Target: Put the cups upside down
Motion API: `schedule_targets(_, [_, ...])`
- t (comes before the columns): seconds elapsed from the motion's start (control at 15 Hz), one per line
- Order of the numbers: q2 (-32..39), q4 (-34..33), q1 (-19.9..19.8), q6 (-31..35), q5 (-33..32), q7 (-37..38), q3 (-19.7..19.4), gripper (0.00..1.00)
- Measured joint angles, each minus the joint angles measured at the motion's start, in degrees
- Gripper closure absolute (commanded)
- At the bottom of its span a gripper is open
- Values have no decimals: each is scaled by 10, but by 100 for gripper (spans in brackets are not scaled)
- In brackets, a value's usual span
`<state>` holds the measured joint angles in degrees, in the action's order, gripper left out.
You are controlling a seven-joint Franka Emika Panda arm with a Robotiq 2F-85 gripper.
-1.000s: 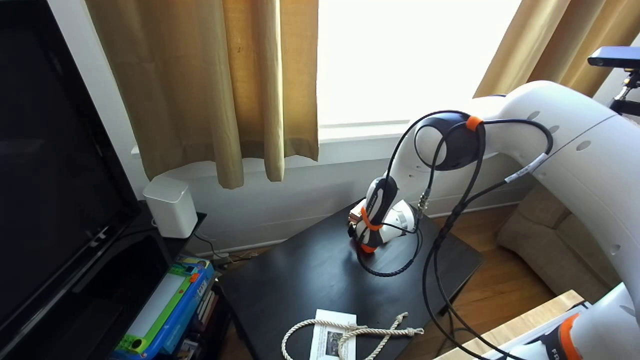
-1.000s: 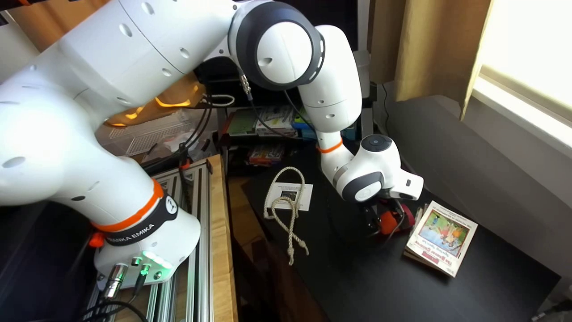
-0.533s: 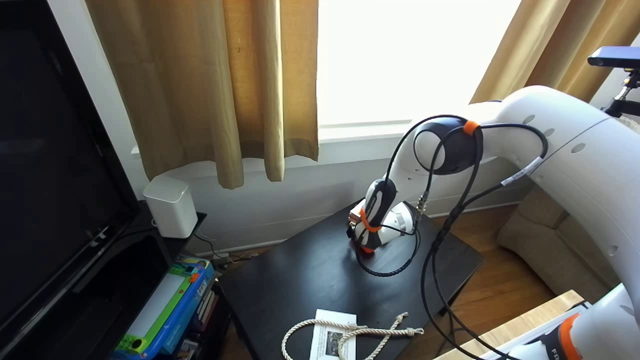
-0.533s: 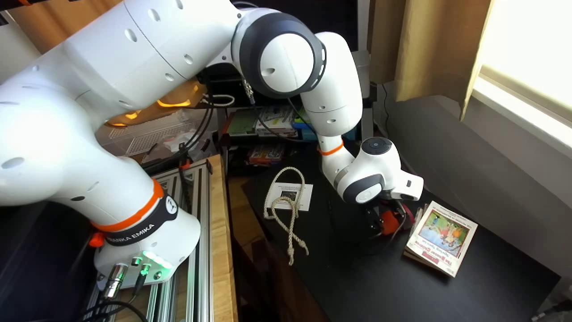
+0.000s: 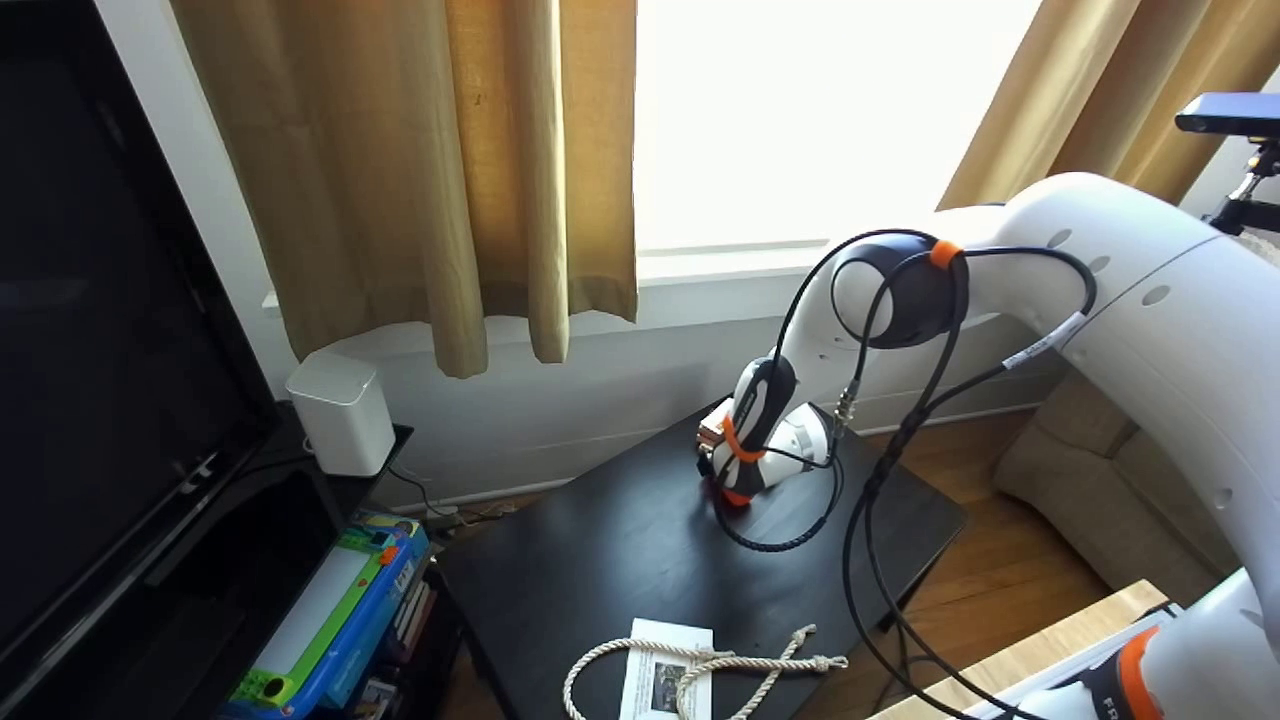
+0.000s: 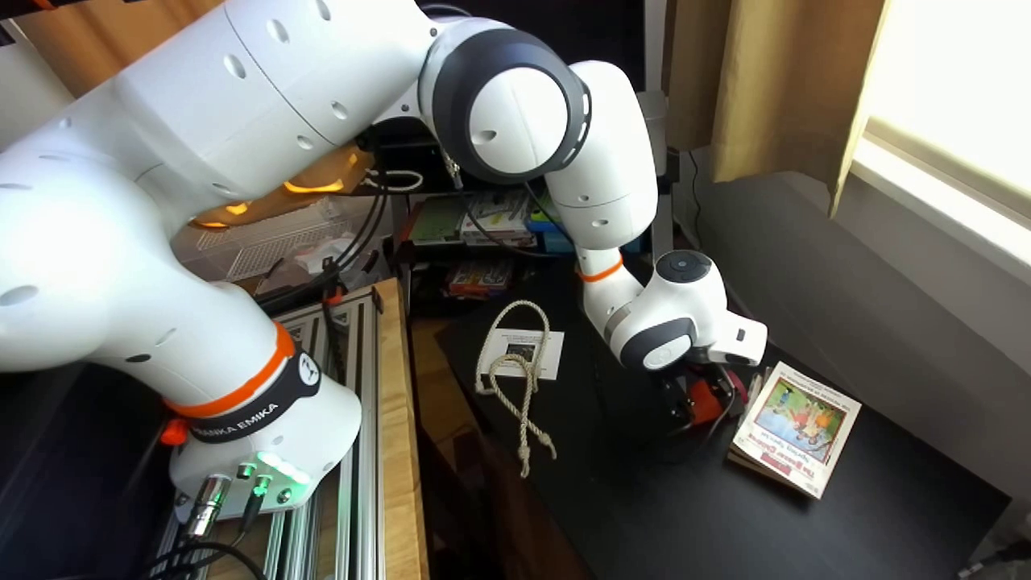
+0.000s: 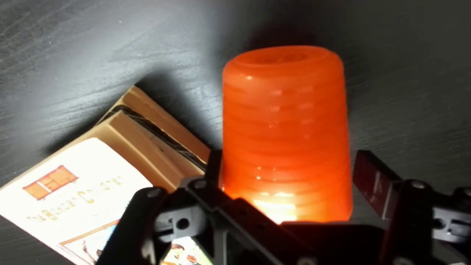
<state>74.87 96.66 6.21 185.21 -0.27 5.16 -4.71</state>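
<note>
In an exterior view, from the left, the white arm (image 6: 515, 121) rises from its base (image 6: 233, 451) on metal rails (image 6: 370, 395), with a strip of pale wood (image 6: 403, 435) along their right side. Right of that spreads the black surface (image 6: 660, 499). On its left part a pale rope (image 6: 524, 422) lies looped over a white card (image 6: 554, 353). Further right the end effector (image 6: 709, 408) is low over the surface, around the orange-red cup (image 6: 705, 400); only part of the cup shows in both exterior views. Just right of the cup lies a small stack of books (image 6: 797, 427), the top one pale with a coloured picture. A tan curtain (image 6: 789, 97) hangs on the far side, and right of it is a bright window (image 6: 958, 105).

In the wrist view, again from the left: the books; then one finger (image 7: 213, 163) right at the cup's side, whether touching cannot be told; then the cup, ribbed and glowing at its wide end, its narrower, rounded end pointing away from the end effector's body. Next, on the right, the other finger (image 7: 373, 180) stands a narrow gap from the cup. The end effector is spread slightly wider than the cup, which sits ungripped between the fingers. The cup lies on its side on the surface.
</note>
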Motion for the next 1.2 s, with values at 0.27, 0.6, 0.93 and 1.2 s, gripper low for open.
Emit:
schedule_targets(0.27, [-3,-3,-9,-14,0,-1,5,39])
schedule_targets(0.6, [-11,-17,-42,-71,0,-9,34,45])
schedule_targets(0.93, [-24,-38,-99,-185,3,-23,85,45])
schedule_targets(1.2, [-27,-66,-147,-321,32,-44,126,45])
